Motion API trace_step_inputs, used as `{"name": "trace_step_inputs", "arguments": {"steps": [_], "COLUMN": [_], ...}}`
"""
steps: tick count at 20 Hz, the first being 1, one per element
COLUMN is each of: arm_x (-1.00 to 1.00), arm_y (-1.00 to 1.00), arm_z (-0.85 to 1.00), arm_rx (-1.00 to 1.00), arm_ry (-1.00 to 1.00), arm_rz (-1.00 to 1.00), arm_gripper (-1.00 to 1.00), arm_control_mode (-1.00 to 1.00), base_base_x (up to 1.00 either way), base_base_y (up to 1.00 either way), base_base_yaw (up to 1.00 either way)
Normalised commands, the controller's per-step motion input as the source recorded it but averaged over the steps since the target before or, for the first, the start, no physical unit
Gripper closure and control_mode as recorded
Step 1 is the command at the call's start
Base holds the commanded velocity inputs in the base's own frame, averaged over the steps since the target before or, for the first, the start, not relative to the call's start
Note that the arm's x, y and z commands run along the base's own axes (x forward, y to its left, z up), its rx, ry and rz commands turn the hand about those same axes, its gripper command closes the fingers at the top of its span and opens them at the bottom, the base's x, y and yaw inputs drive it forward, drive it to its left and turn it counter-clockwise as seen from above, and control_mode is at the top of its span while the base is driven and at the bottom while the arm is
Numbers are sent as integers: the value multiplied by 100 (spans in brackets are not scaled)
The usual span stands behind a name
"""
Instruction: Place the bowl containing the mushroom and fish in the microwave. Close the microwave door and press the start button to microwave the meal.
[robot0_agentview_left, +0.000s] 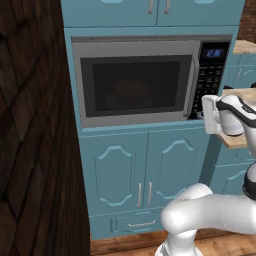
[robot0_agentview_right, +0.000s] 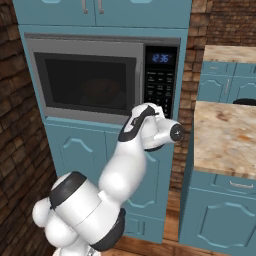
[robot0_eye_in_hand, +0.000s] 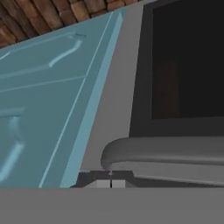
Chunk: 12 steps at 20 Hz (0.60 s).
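Nearest of all is the robot's white arm (robot0_agentview_right: 120, 170), bent up from the base toward the lower right corner of the microwave (robot0_agentview_left: 150, 45). Its claw (robot0_eye_in_hand: 110, 180) is pressed together, pinching nothing, with the tips just right of the door handle (robot0_eye_in_hand: 175, 157) near the lower end of the keypad.

Beyond the tips, the door sits flush with the frame, so the closing step looks done. Through the dark window a round orange-tan bowl (robot0_agentview_left: 131, 92) rests inside on the pale turntable; I cannot make out the fish or the mushroom through the glass. That leaves, by my reckoning, only the start button on the keypad (robot0_agentview_right: 160, 85), just right of the handle.

From the right base view the wrist and keypad with its lit display (robot0_agentview_right: 161, 58) read clearly, along with a stone counter (robot0_agentview_right: 225, 135) to the right. From the left, the wrist covers the panel's lower corner. Up close, the hand view gives only handle, window edge and blue cabinet (robot0_eye_in_hand: 48, 96).
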Motion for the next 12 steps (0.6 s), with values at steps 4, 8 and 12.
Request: {"name": "trace_step_inputs", "arguments": {"steps": [4, 8, 12], "arm_x": [19, 21, 27], "arm_y": [-15, -14, -5], "arm_z": [-3, -1, -13], "arm_rx": [0, 0, 0], "arm_ry": [-5, -5, -3], "arm_rz": [-1, -1, 0], "arm_gripper": [100, 100, 100], "arm_control_mode": [-100, -100, -100], "base_base_x": [0, 0, 0], "base_base_y": [0, 0, 0], "base_base_yaw": [0, 0, 0]}}
